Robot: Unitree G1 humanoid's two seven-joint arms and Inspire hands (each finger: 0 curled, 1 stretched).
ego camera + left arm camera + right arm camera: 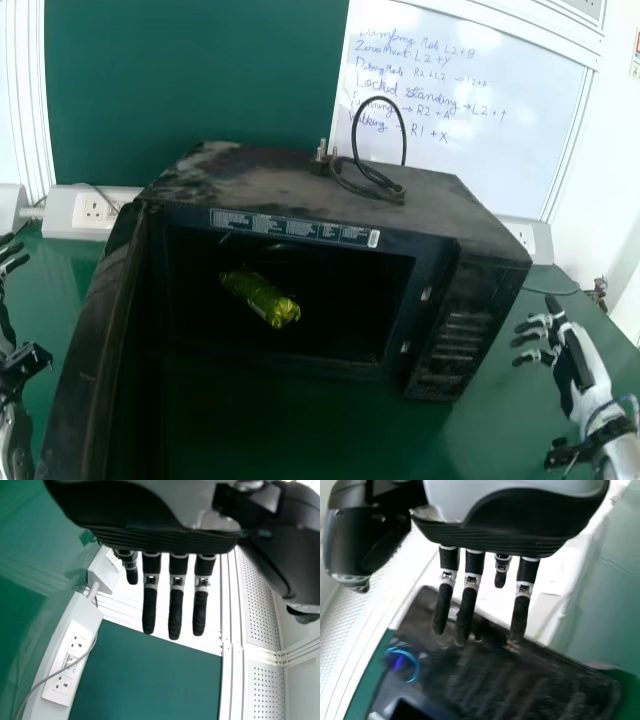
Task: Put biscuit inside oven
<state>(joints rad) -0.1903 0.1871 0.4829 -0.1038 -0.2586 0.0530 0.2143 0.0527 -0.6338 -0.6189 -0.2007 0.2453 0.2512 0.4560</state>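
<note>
Item: room, was brightly lit where I stood. Item: whiteboard (450,135), between one and two o'clock in the head view, glared pale. Item: oven cavity (340,325), lay deep in shadow. Item: tabletop (455,440), five o'clock, shone softly. Item: white frames (571,140), leaned outward.

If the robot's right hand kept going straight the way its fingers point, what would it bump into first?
Most likely the black oven. The right hand's straight fingers point toward the oven's right front part. How high the hand is isn't clear, though, so it might pass over.
</note>
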